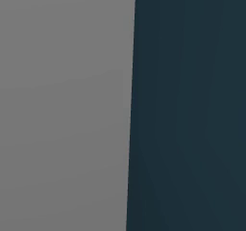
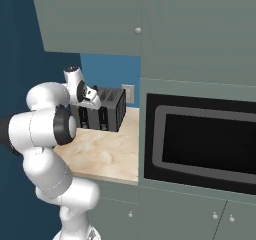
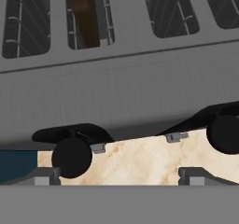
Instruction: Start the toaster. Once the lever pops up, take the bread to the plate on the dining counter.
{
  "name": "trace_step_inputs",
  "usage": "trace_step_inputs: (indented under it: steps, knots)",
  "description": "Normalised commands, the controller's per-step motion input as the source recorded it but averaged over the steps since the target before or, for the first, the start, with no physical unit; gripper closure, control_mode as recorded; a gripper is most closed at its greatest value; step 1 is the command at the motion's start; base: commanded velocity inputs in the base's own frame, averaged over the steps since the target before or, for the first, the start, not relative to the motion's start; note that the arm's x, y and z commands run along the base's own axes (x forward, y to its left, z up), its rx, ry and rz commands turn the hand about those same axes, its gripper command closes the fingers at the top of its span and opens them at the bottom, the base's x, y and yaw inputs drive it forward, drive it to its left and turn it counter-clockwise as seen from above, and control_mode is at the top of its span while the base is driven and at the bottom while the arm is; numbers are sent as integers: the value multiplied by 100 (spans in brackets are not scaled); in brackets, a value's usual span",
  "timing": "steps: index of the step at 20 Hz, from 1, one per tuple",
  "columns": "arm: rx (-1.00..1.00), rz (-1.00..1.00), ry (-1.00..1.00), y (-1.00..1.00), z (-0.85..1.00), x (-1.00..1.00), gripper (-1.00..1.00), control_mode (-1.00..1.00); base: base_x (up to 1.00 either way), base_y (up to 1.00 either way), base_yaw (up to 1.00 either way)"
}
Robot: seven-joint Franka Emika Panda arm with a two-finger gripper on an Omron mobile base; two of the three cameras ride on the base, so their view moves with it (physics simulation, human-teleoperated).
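Beige, brown-veined stone counter [image 2: 107,154] under grey-green wall cabinets [image 2: 90,19], blue wall behind with a pale outlet plate [image 2: 128,93]. To the right of the arm, a built-in oven [image 2: 200,144] with a dark glass door in a rounded grey frame, cut off at the picture's edge.

Toaster [image 2: 102,110] sits on the counter directly below and ahead of the gripper [image 2: 91,95]: boxy, dark brushed metal with faint vertical grain on its side in the hand view. Four rectangular slots with thin wire guides run across its top, all cropped by the frame.

Bread [image 3: 85,15], a thin dark brown slice, stands inside the second slot from the left in the hand view, beyond the fingertips; its upper part is cut off.

Two round black knobs [image 3: 71,157] and two small grey levers [image 3: 97,148] show along the toaster's lower edge, over the marble. The right knob is partly cropped.

Gripper fingers [image 3: 39,176] stand spread wide apart, pinching nothing, hovering above the toaster's front edge.

Left base view gives flat grey and dark teal surfaces, too close to identify.
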Motion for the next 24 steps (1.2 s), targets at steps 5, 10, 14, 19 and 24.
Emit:
trace_step_inputs:
  steps: [5, 10, 14, 19, 24]
  knots:
    - [0, 0, 0, 0, -9, 0, -100, -100, 0, 0, 0]
    - [0, 0, 0, 0, -9, 0, -100, -100, 0, 0, 0]
    - [0, 0, 0, 0, -6, 0, -100, -100, 0, 0, 0]
    - [0, 0, 0, 0, -9, 0, -100, -100, 0, 0, 0]
    - [0, 0, 0, 0, -12, 0, -100, -100, 0, 0, 0]
